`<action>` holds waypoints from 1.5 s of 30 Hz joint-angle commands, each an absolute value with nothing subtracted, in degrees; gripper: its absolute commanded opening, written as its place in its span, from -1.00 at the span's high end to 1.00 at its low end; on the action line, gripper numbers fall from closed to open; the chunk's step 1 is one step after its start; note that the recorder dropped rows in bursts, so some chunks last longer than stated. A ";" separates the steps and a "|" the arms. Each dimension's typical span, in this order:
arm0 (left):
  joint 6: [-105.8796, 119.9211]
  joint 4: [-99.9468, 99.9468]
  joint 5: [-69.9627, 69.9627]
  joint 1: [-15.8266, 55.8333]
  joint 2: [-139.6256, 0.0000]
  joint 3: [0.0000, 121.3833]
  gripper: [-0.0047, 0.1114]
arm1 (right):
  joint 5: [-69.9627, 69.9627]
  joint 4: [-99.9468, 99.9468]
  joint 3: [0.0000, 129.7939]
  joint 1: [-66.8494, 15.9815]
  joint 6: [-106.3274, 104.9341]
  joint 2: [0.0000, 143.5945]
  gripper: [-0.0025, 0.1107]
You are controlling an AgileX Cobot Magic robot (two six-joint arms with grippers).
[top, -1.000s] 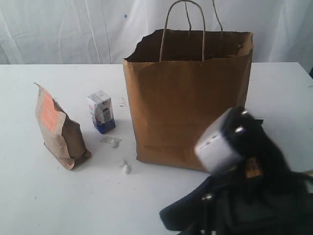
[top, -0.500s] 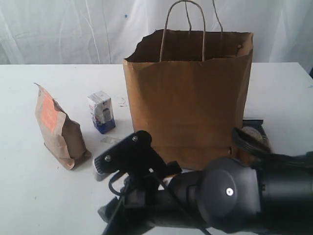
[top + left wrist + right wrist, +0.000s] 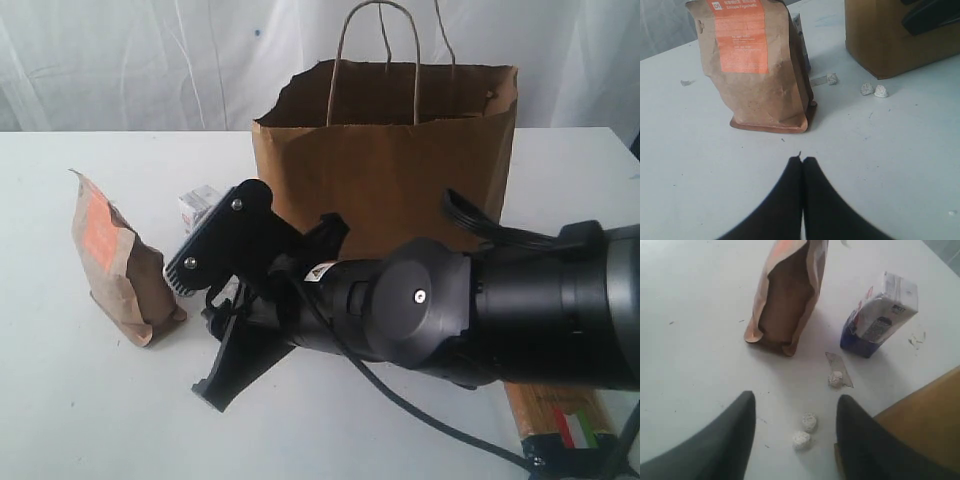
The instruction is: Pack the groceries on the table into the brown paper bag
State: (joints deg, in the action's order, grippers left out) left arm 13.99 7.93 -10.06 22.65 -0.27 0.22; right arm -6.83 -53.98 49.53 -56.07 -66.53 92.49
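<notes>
R tool (image 3: pixel 795 399) fingers spread, empty, above tabletop (image 3: pixel 690 315) nr carton (image 3: pixel 880 315). L tool (image 3: pixel 802 161) pinched closed, empty, facing pouch (image 3: pixel 120 265) at frame left; paper bag (image 3: pixel 400 170) upper centre.

My white table (image 3: pixel 60 400) carries the brown paper bag (image 3: pixel 400 170) upright, the brown orange-labelled pouch (image 3: pixel 120 265) at its nine o'clock and the small white-blue carton (image 3: pixel 880 315) between them. White bits (image 3: pixel 801 440) (three, crumpled) lie near the carton; the long spaghetti packet (image 3: pixel 560 415) lies at the bag's five o'clock.

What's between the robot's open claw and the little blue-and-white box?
Three small white lumps, one on a clear scrap, lie between the right gripper and the carton; the right wrist view shows it.
</notes>
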 commanded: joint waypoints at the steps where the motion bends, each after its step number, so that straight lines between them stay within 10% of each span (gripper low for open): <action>1: 13.79 8.22 -10.04 22.43 0.00 0.00 0.92 | -6.91 -54.35 49.95 -55.76 -63.28 92.57 0.13; 10: 13.79 8.22 -10.04 22.43 0.00 0.00 0.92 | 2.82 -47.86 49.95 -55.76 -34.29 92.46 0.13; 38: 13.79 8.22 -10.04 22.43 0.00 0.00 0.92 | 23.54 -47.08 49.95 -55.91 -34.74 92.46 0.13; 45: 13.79 8.22 -10.04 22.43 0.00 0.00 0.92 | 17.42 -8.75 49.95 -55.91 -0.96 89.79 0.13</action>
State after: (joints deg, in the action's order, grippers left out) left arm 13.99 7.93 -10.06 22.65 -0.27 0.22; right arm 20.60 -25.80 49.53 -56.07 -18.73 91.63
